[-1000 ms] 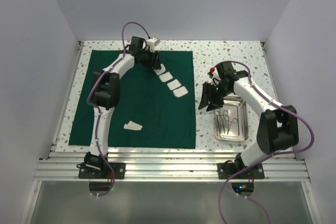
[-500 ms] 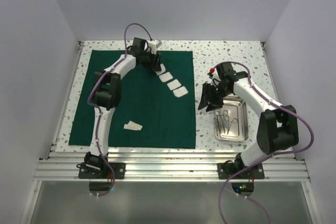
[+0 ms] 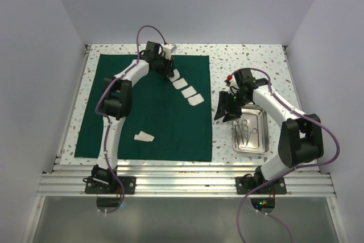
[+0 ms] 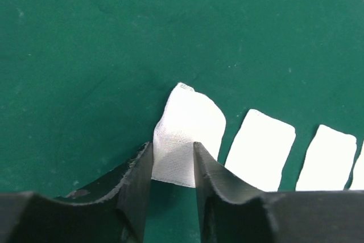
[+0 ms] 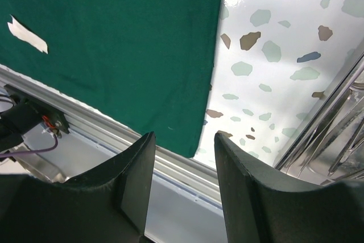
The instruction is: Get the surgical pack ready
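Loose gauze piece (image 3: pixel 144 136): lies on the cloth at lower left of the top view, well apart from the others.
Steel tray (image 3: pixel 259 116): lower right, on the bare table (image 3: pixel 250 61) just beside the cloth's right edge; the instruments (image 3: pixel 245 131) lie inside it.
Right gripper (image 3: pixel 226 109): hangs between cloth edge and tray, jaws parted, nothing between them.
Green cloth (image 3: pixel 159 118): spread flat, left of centre.
Gauze row (image 3: pixel 188 91): four squares in a diagonal line at the cloth's upper middle.
Left gripper (image 4: pixel 173 147): at the far end of that line, closing on the end gauze square (image 4: pixel 190 126), which buckles between its fingers.
Step in hand: probably gathering the gauze, starting with the far square.
Next move: a gentle lift, checking that the thin square comes free of the cloth without dragging it.
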Tool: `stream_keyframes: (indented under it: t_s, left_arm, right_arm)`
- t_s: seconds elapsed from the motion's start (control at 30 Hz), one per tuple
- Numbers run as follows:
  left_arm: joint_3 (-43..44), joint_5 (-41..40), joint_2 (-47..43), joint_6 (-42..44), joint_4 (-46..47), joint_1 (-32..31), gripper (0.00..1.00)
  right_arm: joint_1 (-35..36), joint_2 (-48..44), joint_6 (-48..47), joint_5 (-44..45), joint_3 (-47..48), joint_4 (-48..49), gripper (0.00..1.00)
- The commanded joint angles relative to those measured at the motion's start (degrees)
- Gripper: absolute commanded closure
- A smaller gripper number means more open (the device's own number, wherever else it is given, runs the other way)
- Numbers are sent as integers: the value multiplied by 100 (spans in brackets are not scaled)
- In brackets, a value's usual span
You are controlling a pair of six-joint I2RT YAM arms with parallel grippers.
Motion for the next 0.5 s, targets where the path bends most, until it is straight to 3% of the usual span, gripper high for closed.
stream_keyframes:
  t_s: [0.0, 0.27, 0.47]
  left_arm:
    - [-98, -326, -8, 154, -314, -53, 63]
    - [-28, -344, 18, 224, -393, -45, 68]
    - [-10, -274, 36, 268, -446, -53, 79]
  right_arm:
    - [-15, -121, 51, -118, -46, 46, 50]
    - [-15, -147, 51, -91, -37, 46, 50]
    - [-15, -173, 51, -47, -28, 46, 50]
